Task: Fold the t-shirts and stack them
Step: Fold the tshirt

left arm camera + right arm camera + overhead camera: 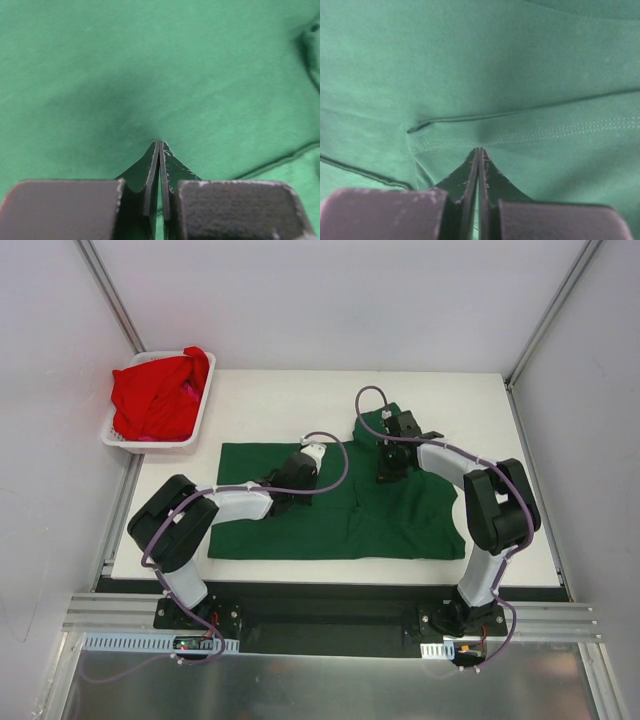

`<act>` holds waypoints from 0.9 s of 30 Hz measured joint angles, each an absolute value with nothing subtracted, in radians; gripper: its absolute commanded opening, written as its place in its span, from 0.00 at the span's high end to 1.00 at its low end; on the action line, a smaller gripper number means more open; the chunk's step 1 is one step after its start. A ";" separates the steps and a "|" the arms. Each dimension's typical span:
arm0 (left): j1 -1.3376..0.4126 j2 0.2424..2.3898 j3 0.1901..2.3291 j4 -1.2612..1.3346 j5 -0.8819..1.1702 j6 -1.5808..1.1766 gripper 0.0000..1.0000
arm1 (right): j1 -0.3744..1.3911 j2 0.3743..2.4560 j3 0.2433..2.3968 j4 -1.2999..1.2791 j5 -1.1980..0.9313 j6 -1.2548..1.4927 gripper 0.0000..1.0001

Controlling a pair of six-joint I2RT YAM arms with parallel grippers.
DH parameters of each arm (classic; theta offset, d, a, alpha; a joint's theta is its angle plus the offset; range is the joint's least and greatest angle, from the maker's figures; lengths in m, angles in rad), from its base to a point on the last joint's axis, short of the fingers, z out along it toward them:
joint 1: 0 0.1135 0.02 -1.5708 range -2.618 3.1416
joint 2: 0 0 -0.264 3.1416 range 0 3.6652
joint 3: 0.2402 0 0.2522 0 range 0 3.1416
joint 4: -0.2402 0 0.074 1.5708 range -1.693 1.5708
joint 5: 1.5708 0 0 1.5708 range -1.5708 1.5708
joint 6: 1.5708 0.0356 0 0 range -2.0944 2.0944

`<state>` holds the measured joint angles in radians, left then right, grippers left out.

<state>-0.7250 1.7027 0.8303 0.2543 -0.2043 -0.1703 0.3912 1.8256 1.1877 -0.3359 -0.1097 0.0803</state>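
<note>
Slippage is the main risk: the left gripper [160,145] and right gripper [479,150] are both clamped shut, tips pressed into the green shirt [300,530] spread flat on the table [300,390]. Whether either caught any cloth cannot be told, so a lift may leave it behind or drag wrinkles. Count: one green shirt, two grippers, and one basket [118,440] at the far left corner holding a red heap [160,390], its number of shirts unclear.

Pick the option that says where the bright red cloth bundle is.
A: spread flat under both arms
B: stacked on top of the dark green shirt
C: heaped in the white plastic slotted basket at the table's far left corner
C: the bright red cloth bundle sits crumpled inside the white plastic slotted basket, apart from the dark green cloth t-shirt, which is the only thing lying spread flat.
</note>
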 measured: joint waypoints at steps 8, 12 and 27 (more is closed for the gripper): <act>-0.725 1.711 0.840 0.247 -0.146 -0.173 1.00 | 0.400 1.841 1.191 -0.394 -0.043 0.061 0.99; -0.725 1.721 0.840 0.241 -0.128 -0.178 1.00 | 0.408 1.848 1.191 -0.407 -0.032 0.058 0.99; -0.730 1.736 0.862 0.223 -0.107 -0.218 1.00 | 0.413 1.825 1.150 -0.381 -0.030 0.058 0.99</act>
<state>-0.7303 1.7355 0.8616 0.2234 -0.1070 -0.2180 0.4129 1.8252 1.1503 -0.3809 -0.0303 0.0578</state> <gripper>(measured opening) 0.003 0.014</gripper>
